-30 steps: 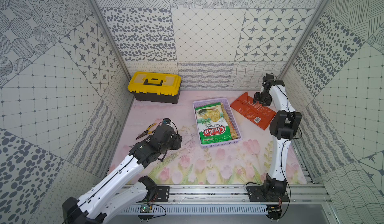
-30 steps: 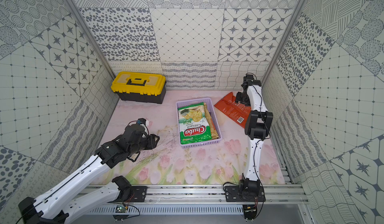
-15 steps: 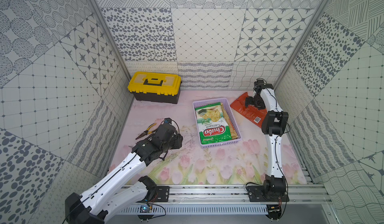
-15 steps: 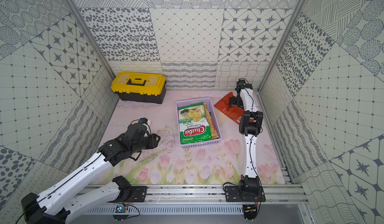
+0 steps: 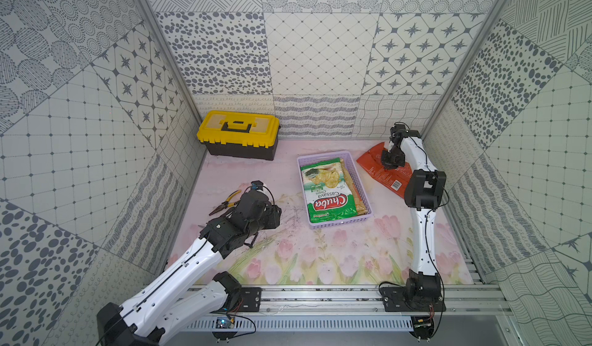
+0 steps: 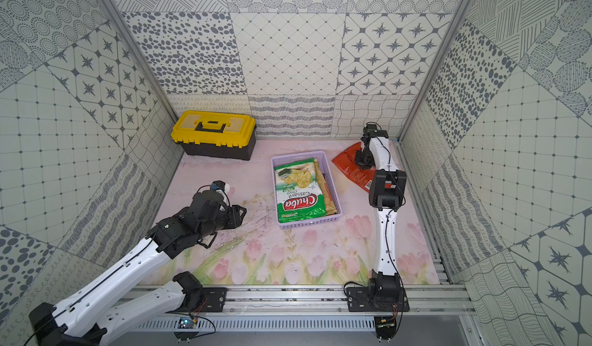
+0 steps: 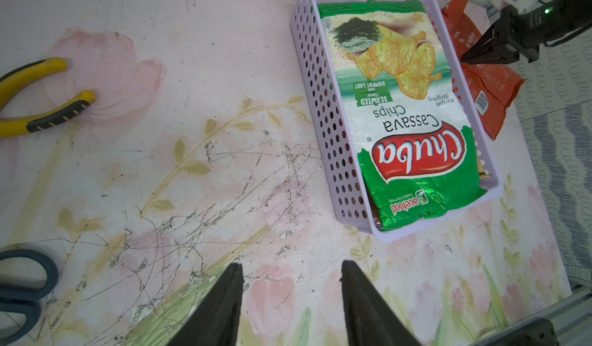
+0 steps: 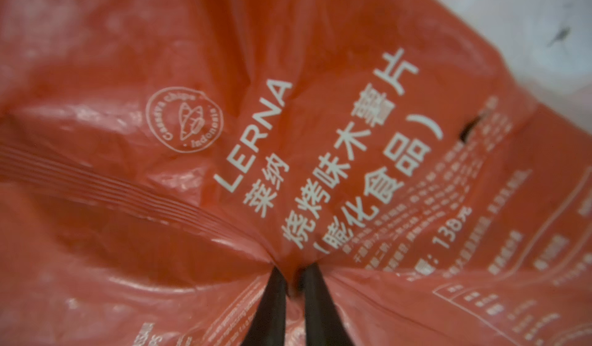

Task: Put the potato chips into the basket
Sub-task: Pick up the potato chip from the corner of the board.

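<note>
Since a second ago the right arm's elbow has swung in from the side wall and its jaws, then spread above the orange-red bag (image 5: pixel 373 165), have come down and closed on it. The bag itself lies much where it did: on the mat (image 5: pixel 320 258), just beside the basket's (image 5: pixel 323 225) right wall, toward the back corner.

In the right wrist view we see a pleat of the bag's film (image 8: pixel 224 136) drawn up and nipped between the two fingers of the right gripper (image 8: pixel 291 270), with creases fanning out from the pinch. We take that as the reason for the hold: a flat, slippery bag offers no edge from above, so a fold of slack film is what it can grip. How firmly the film is held we cannot tell.

The basket holds the Chuba bag (image 5: pixel 326 187) lying lengthwise on top, with the golden-tan bags (image 5: pixel 352 184) showing along its right edge. Whatever lies deeper is hidden. We judge that the orange-red bag is the last one outside, so a lift and a short carry toward the left should finish the task.

The left gripper (image 7: pixel 290 267) hovers over bare mat near the basket's left side, jaws apart with nothing between them, seemingly parked out of the way. The pliers (image 7: pixel 41 104) and scissors (image 7: pixel 22 283) lie beside it, and the toolbox (image 5: pixel 238 134) stands at the back.
</note>
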`<state>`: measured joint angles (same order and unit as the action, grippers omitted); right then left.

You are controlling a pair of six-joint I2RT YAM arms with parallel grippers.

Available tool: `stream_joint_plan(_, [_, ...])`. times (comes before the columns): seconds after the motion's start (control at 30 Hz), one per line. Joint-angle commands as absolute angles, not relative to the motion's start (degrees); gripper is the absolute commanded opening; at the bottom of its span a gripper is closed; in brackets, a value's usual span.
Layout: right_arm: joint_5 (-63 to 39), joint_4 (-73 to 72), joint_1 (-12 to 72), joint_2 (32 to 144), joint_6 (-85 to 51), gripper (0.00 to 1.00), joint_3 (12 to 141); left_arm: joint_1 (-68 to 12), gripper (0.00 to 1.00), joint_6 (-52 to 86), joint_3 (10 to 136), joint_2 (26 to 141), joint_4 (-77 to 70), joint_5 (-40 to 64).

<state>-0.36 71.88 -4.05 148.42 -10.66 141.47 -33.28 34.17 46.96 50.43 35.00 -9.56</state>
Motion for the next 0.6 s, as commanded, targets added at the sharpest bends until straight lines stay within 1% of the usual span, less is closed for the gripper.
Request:
stream_joint_plan(0.0, [-2.0, 72.7, -4.8, 149.4, -11.7, 0.04, 136.9, -33.6, 0.54, 32.9, 46.2, 49.0, 35.6, -11.4])
stream_joint_plan(0.07, [-1.2, 71.9, -4.8, 147.9, -11.8, 0.0, 135.7, -33.6, 0.54, 32.9, 45.7, 48.6, 35.5, -11.8])
stream_joint_plan(0.23, [0.0, 71.5, -4.8, 144.5, -12.4, 0.0, 135.5, -33.6, 0.54, 33.1, 45.6, 48.6, 35.2, -12.0])
stream_joint_plan(0.57, [1.0, 68.3, -5.9, 128.6, -23.0, 0.0, 132.3, -33.6, 0.54, 33.2, 45.3, 49.1, 33.9, -11.5])
